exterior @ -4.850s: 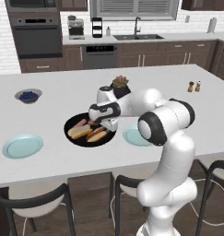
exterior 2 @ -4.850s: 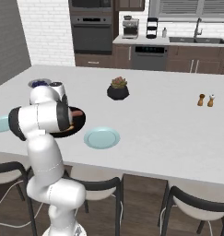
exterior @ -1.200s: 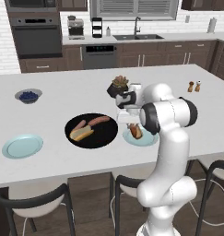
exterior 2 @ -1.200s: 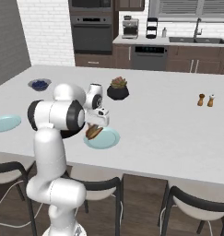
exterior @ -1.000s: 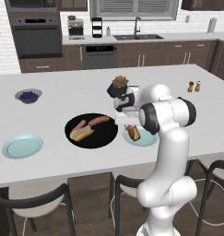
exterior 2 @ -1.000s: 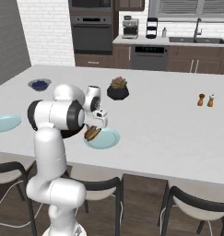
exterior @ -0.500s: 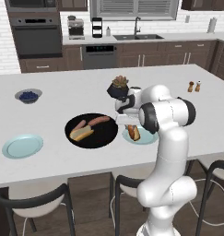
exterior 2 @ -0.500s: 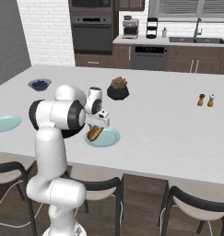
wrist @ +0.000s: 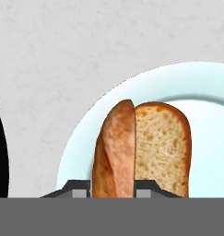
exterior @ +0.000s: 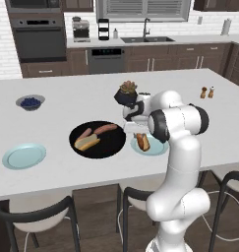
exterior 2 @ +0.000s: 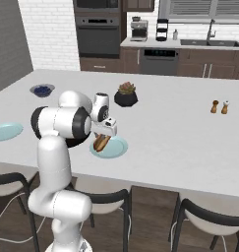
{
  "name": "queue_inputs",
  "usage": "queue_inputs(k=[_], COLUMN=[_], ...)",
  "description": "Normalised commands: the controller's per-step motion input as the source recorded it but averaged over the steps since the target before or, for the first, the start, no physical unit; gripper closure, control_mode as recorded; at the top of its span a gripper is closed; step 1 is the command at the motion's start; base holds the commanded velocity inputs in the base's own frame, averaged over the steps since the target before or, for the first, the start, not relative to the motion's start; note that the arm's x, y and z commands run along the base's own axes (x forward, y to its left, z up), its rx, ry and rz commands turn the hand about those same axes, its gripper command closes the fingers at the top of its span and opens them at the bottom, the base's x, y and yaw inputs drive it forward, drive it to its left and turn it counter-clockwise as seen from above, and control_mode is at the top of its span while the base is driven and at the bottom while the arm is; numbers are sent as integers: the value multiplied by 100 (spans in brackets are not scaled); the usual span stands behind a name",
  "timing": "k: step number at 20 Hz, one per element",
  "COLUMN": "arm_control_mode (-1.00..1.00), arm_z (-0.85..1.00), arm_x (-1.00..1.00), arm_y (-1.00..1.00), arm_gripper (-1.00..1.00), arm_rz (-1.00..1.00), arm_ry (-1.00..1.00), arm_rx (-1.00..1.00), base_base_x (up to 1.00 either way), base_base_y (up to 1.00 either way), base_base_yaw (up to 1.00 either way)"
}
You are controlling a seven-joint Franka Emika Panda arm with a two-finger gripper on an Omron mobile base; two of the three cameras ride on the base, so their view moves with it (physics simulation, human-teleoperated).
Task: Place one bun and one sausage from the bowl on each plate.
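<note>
Golden-brown split bun (wrist: 141,147) has come down from the wide black bowl (exterior: 106,147) onto the pale blue-green plate (wrist: 196,92).
Two-finger gripper (wrist: 112,188) pinches it between its tips.

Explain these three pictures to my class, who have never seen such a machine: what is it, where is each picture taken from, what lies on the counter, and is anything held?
It is a white robot arm ending in a two-finger gripper, in a computer-drawn kitchen. Two pictures come from cameras behind the arm, to its left and to its right. The third looks along the hand itself.

On the white counter lies a wide black bowl with a bun and a sausage still in it. The arm works over the near plate, where the hand view shows one half of a split bun between the fingertips beside the other half. The far plate lies bare.

Also there: blueberries, a potted plant, two shakers.
</note>
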Motion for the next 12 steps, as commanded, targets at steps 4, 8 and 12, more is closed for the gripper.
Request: queue_inputs(k=[4,8,12], arm_control_mode=[-100,-100,-100], arm_z=[0,0,40], arm_x=[0,-5,-58], arm_y=[0,0,16], arm_gripper=[-100,-100,-100], arm_rz=[0,0,-15], arm_ry=[0,0,0], arm_rx=[0,0,0], base_base_x=[0,0,0], base_base_y=[0,0,0], base_base_yaw=[0,0,0])
